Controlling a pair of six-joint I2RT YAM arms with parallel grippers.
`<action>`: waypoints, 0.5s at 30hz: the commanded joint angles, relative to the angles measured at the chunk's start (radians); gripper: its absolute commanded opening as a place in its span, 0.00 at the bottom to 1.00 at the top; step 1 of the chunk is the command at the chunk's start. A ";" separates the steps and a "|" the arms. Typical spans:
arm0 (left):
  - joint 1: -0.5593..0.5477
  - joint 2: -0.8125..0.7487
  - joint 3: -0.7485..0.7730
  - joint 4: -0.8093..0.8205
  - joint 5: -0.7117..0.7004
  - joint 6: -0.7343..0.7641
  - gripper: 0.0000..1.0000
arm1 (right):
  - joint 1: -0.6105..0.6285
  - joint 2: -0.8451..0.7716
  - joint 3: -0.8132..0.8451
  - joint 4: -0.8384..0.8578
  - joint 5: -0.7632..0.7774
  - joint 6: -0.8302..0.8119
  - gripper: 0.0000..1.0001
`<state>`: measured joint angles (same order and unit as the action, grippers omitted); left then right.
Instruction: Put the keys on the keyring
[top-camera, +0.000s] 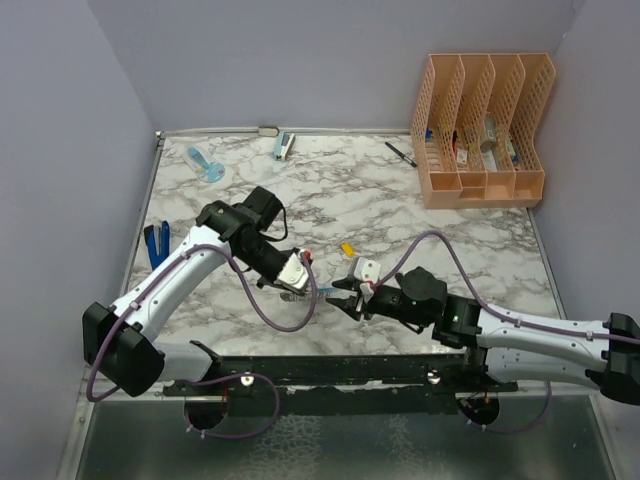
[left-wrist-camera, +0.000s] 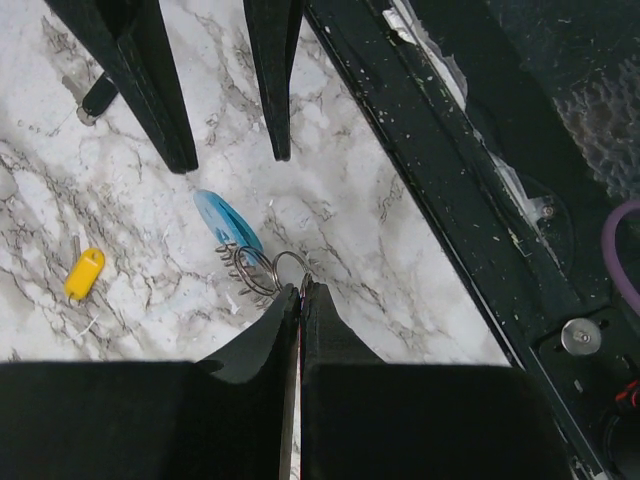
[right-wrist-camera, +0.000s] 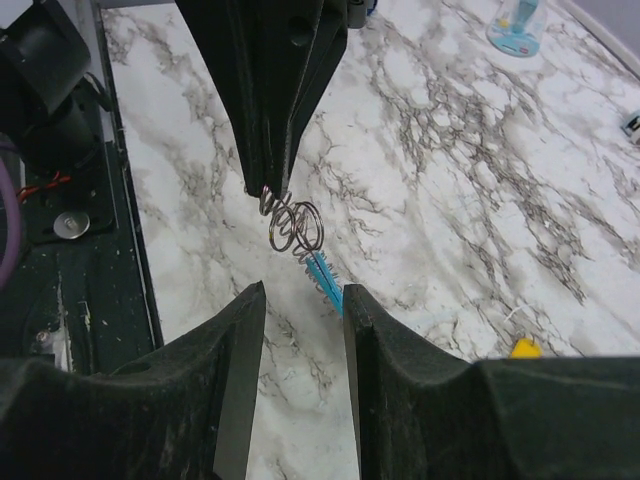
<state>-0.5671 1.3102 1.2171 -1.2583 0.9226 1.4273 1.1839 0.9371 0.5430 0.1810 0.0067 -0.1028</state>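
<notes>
Left gripper (left-wrist-camera: 301, 290) pinched on keyring (left-wrist-camera: 262, 268) coils. Right gripper (right-wrist-camera: 302, 293) jaws parted, facing it. 1 yellow key (left-wrist-camera: 84, 273) lies apart.

The keyring (right-wrist-camera: 295, 228) is shiny bare metal wire with 1 translucent blue plastic section, the yellow key (left-wrist-camera: 84, 274) smooth plastic, the table (top-camera: 330, 190) glossy marble-patterned, the fingers (right-wrist-camera: 235, 380) of the right gripper (right-wrist-camera: 303, 295) matt, grainy black.

Both arms wear white shells with black joints, the left arm (top-camera: 170, 275) and the right arm (top-camera: 540, 335) alike. A purple cable (top-camera: 431, 234) loops along each. The right gripper (right-wrist-camera: 302, 293) has thick matte-black fingers (right-wrist-camera: 235, 390), seemingly dusty and scuffed
</notes>
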 joint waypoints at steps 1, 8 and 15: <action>-0.008 -0.037 0.021 -0.073 0.088 0.078 0.00 | 0.003 0.047 0.012 0.074 -0.097 -0.029 0.36; -0.010 -0.051 0.023 -0.101 0.092 0.096 0.00 | 0.003 0.144 0.057 0.120 -0.155 -0.026 0.28; -0.010 -0.066 -0.003 -0.102 0.075 0.104 0.00 | 0.004 0.176 0.092 0.126 -0.142 -0.036 0.16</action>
<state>-0.5716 1.2781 1.2167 -1.3422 0.9524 1.4933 1.1839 1.1072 0.5911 0.2623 -0.1139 -0.1238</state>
